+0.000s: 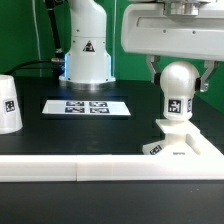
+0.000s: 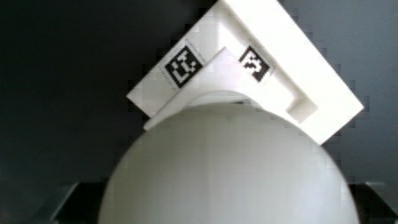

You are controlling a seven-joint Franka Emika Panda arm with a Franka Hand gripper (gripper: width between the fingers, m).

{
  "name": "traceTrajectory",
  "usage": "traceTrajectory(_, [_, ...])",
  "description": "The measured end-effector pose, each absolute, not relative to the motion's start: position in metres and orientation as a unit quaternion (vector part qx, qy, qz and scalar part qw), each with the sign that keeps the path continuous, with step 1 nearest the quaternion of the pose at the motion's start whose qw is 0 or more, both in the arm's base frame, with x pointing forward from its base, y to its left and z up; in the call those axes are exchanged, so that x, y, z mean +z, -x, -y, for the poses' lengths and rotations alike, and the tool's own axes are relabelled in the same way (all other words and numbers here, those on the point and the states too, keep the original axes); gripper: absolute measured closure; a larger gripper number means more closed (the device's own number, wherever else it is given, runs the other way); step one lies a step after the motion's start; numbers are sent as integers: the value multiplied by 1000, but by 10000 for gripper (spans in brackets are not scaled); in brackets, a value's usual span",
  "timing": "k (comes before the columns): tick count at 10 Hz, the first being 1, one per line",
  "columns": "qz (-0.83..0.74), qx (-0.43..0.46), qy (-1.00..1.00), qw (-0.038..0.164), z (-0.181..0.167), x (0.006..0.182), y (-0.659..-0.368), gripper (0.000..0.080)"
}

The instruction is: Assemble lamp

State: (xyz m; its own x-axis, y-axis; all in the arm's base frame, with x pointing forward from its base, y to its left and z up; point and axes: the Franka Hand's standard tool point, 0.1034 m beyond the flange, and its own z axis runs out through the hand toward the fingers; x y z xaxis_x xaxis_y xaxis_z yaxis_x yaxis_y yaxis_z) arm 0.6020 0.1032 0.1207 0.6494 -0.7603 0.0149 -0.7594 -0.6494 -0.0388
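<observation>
The white ball-shaped bulb (image 1: 178, 88), with a tag on its neck, stands upright on the flat square base (image 1: 185, 146) at the exterior view's right. My gripper (image 1: 178, 80) is shut on the bulb, one finger on each side of the ball. In the wrist view the bulb (image 2: 226, 160) fills the picture and the tagged base (image 2: 267, 60) lies beyond it. The fingers (image 2: 63, 205) show only as dark edges beside the bulb. The tapered shade (image 1: 8, 104) stands at the exterior view's left edge, away from the gripper.
The marker board (image 1: 88, 106) lies flat on the black table in the middle. The white robot pedestal (image 1: 86, 50) stands behind it. A white rail (image 1: 60, 168) runs across the table.
</observation>
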Motion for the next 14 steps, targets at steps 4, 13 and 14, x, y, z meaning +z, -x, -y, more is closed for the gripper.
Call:
traceTrajectory(4, [-541, 0, 840, 30, -108, 120, -601, 213])
traceTrajectory(13, [-226, -18, 974, 17, -111, 121, -602, 101])
traceTrajectory(14, [-192, -18, 981, 17, -111, 121, -602, 101])
